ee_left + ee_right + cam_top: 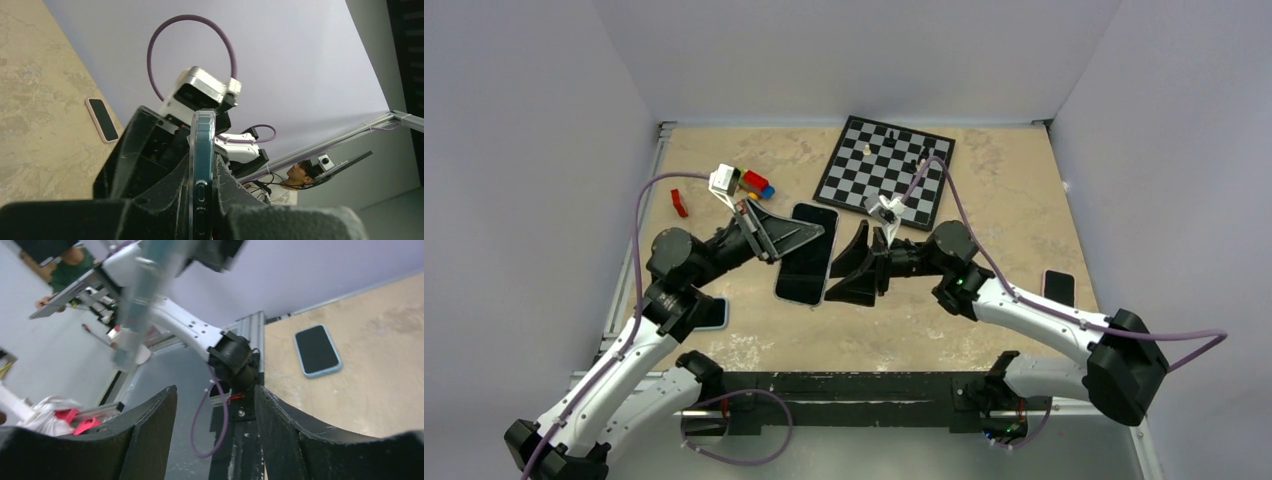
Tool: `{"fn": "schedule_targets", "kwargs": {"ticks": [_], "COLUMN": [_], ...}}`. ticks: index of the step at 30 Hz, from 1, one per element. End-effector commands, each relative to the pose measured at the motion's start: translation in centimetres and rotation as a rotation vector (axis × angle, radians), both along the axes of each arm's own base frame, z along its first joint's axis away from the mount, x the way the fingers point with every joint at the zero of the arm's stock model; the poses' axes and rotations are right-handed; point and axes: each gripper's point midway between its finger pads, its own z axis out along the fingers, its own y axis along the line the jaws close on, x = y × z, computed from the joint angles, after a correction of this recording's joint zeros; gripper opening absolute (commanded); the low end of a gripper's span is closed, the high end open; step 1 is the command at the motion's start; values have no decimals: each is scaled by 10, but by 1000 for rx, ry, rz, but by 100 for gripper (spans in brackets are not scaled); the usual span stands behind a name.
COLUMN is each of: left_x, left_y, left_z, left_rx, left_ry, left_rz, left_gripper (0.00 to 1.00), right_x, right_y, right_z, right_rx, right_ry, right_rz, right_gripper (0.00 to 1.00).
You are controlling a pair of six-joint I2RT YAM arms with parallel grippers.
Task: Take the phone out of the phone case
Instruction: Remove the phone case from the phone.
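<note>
In the left pincer (816, 232), one phone (804, 265); two elsewhere.

Left arm (614, 360) rises from the near left, elbow bent, forearm angling right toward centre. Left gripper (809, 235) is clamped on the left edge of the phone (804, 262). Right arm (1034, 310) comes in from the near right, forearm pointing left. Right gripper (844, 268) is spread wide just beside the phone's right edge, gripping nothing.

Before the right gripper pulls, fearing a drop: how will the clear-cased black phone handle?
The clear-cased black phone is probably stiff: held only by the left gripper, it shows no sag. Its glossy case edge looks slippery; it may slide.
</note>
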Motion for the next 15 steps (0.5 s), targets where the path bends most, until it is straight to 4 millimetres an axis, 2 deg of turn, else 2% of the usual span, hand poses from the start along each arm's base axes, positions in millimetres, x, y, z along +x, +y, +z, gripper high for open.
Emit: {"fn": "schedule_targets", "kwargs": {"ticks": [1, 9, 15], "left_x": [-2, 0, 2], "left_y": [6, 6, 5], "left_z": [32, 31, 30], "left_rx": [-41, -37, -21], "left_ry": [-114, -108, -110], "left_rz": [32, 39, 48], "left_gripper": [0, 0, 0], "right_x": [-31, -39, -50], "right_y": [-11, -4, -1], "right_z": [43, 58, 61], "right_rx": [146, 188, 206], "right_ry": [-77, -96, -112], "right_rz": [140, 186, 221], "right_gripper": [61, 51, 54]}}
